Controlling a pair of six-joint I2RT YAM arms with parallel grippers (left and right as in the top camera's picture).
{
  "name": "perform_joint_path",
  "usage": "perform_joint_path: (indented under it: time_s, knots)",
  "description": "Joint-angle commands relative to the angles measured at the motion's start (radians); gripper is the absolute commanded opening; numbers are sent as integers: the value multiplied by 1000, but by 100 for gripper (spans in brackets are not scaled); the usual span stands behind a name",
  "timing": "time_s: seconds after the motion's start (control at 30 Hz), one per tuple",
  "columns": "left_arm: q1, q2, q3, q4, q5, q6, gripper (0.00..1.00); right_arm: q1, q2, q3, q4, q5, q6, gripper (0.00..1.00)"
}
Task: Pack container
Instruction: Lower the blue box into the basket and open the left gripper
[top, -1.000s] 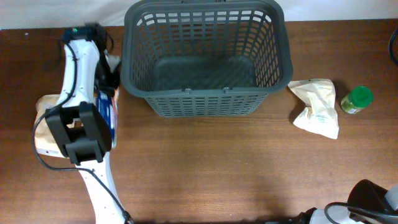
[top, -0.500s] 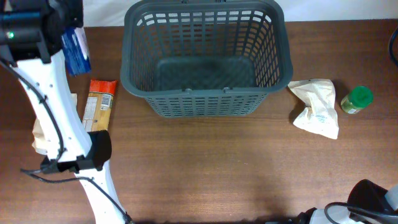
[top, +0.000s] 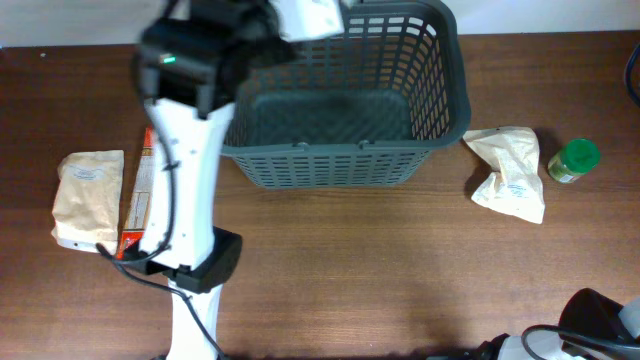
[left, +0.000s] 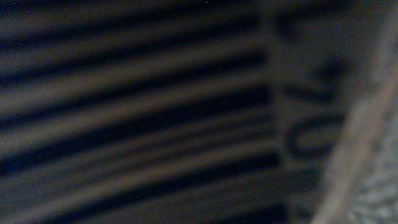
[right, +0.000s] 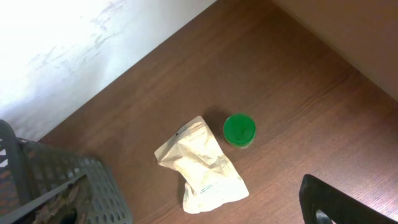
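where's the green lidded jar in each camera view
Overhead: the green-lidded jar stands on the table at the far right, about mid-height.
Left wrist: not in it.
Right wrist: just right of centre.
Shared landmark: the crumpled cream pouch lying right beside it.

Left arm (top: 188, 180): white links; black joint housings (top: 207, 262); black cable (top: 128, 264); green light (top: 167, 59).

One basket (top: 340, 165). One jar (top: 573, 160). Two pouches: a tan pouch (top: 88, 195) and a cream pouch (top: 510, 170). One orange packet (top: 133, 205). One blue-and-white packet (top: 305, 15), blurred.
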Motion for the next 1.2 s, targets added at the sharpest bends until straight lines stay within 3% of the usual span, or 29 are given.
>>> perform_joint_path:
  time_s: [0.0,0.23,0.57,0.63,0.67,0.7,0.83,1.0,1.17]
  knots:
    - [-5,25,-128,70,13,111,2,-6,0,5,0,9,-3,99]
    - [-7,119,-352,239,-23,110,2,-6,0,5,0,9,-3,99]
    - [-26,264,-386,252,-25,125,2,-6,0,5,0,9,-3,99]
    - [-30,265,-386,251,-32,123,21,-6,0,5,0,9,-3,99]
    - [-32,262,-386,251,-37,105,49,-6,0,5,0,9,-3,99]
    - [-37,253,-386,251,-47,67,99,-6,0,5,0,9,-3,99]
    - [-50,187,-386,250,-84,-129,99,-6,0,5,0,9,-3,99]
    - [-45,23,-371,193,-120,-530,99,-6,0,5,0,9,-3,99]
    - [-31,-201,-363,53,-128,-569,99,-6,0,5,0,9,-3,99]
